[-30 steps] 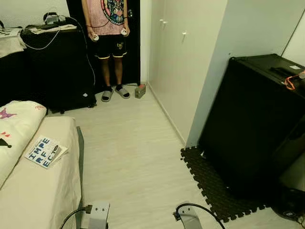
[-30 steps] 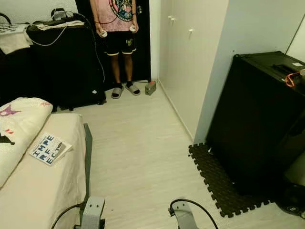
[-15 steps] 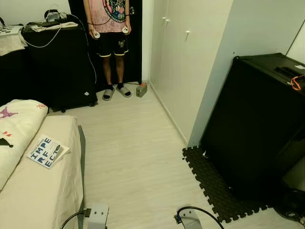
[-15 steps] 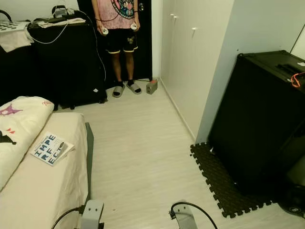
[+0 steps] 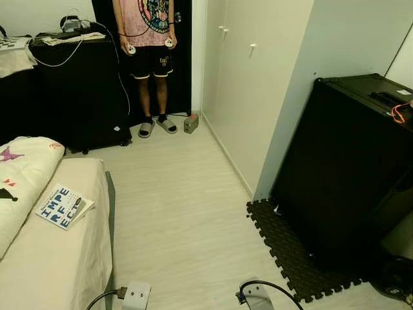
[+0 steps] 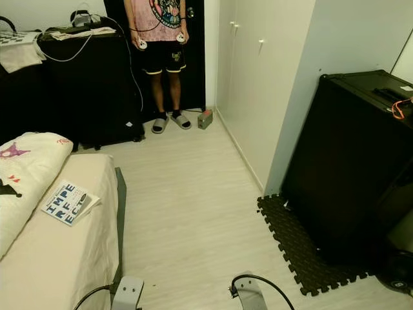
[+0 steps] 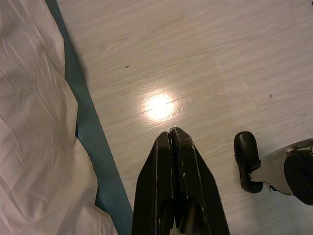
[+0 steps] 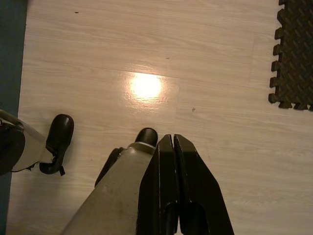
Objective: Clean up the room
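A white book [image 5: 61, 206] with blue block letters lies on the cream bed [image 5: 51, 265] at my left, next to a white pillow [image 5: 19, 174]. A small brown box [image 5: 190, 123] sits on the pale wood floor by the far doorway. Both arms hang low at the bottom edge of the eye views. My left gripper [image 7: 171, 132] is shut and empty above the floor beside the bed's edge. My right gripper [image 8: 169, 138] is shut and empty above bare floor near the dark foam mat [image 8: 293, 54].
A person [image 5: 150, 58] in sandals stands in the far doorway holding two controllers. A black cabinet [image 5: 71, 90] with cables stands at the far left. A large black unit [image 5: 348, 168] on a foam mat [image 5: 290, 252] fills the right. White wardrobe doors [image 5: 245, 84] line the right wall.
The view has shifted only slightly with the camera. Both grippers stay shut and hanging low.
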You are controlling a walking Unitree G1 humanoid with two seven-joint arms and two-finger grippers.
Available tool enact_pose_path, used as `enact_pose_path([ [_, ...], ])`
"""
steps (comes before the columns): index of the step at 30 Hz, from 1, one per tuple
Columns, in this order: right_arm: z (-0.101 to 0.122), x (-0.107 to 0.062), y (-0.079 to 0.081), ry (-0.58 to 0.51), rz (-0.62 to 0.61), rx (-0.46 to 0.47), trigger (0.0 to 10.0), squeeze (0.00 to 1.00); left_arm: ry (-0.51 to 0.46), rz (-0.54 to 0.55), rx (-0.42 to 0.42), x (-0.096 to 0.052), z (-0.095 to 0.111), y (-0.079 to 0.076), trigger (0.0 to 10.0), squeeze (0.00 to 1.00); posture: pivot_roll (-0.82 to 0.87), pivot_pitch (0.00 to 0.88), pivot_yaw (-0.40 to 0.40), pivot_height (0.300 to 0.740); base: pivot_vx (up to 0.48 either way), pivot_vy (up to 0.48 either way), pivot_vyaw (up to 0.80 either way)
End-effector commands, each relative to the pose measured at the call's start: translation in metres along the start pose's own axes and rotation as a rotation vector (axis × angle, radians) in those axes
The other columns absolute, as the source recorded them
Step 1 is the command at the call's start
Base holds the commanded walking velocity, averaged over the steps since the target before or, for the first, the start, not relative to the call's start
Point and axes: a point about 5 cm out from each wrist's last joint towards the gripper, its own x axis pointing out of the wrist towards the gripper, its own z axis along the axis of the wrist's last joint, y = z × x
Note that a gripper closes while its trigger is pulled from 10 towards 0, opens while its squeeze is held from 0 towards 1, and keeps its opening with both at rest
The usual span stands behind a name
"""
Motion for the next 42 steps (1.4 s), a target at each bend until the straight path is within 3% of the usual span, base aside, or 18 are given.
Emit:
enact_pose_path([
  [1,-0.003,-0.001,0.003,-0.002,0.003,-0.013,10.0,0.0,-0.002,0.002,-0.014,-0.001,-0.002,0.002,10.0,0.0,-0.03,0.0,-0.025,0.74,0.0,0.0,0.0],
  [6,0.008,0.002,0.001,-0.036,-0.011,0.0,10.0,0.0,-0.009,-0.01,-0.027,0.0,0.001,0.001,10.0,0.0,-0.03,0.023,-0.025,0.74,0.0,0.0,0.0],
  [16,0.011,0.002,0.002,-0.048,-0.01,0.017,10.0,0.0,-0.023,0.001,-0.02,0.0,0.003,0.002,10.0,0.0,-0.03,0.038,-0.028,0.74,0.0,0.0,0.0],
  [24,0.039,0.005,-0.007,-0.125,-0.041,0.029,10.0,0.0,-0.08,-0.015,0.006,0.008,0.023,0.006,10.0,0.0,-0.06,0.053,0.006,0.74,0.0,0.0,0.0],
  [30,0.032,0.004,-0.011,-0.116,-0.06,0.052,10.0,0.0,-0.055,-0.005,0.012,0.008,0.02,0.009,10.0,0.0,-0.07,0.059,-0.001,0.74,0.0,0.0,0.0],
  [34,0.025,0.003,-0.01,-0.093,-0.056,0.033,10.0,0.0,-0.038,-0.005,-0.027,0.007,0.016,0.006,10.0,0.0,-0.07,0.076,-0.002,0.74,0.0,0.0,0.0],
  [42,0.018,0.003,-0.007,-0.07,-0.043,-0.007,10.0,0.0,-0.048,-0.03,0.036,0.007,0.017,0.003,10.0,0.0,-0.07,0.09,-0.003,0.74,0.0,0.0,0.0],
])
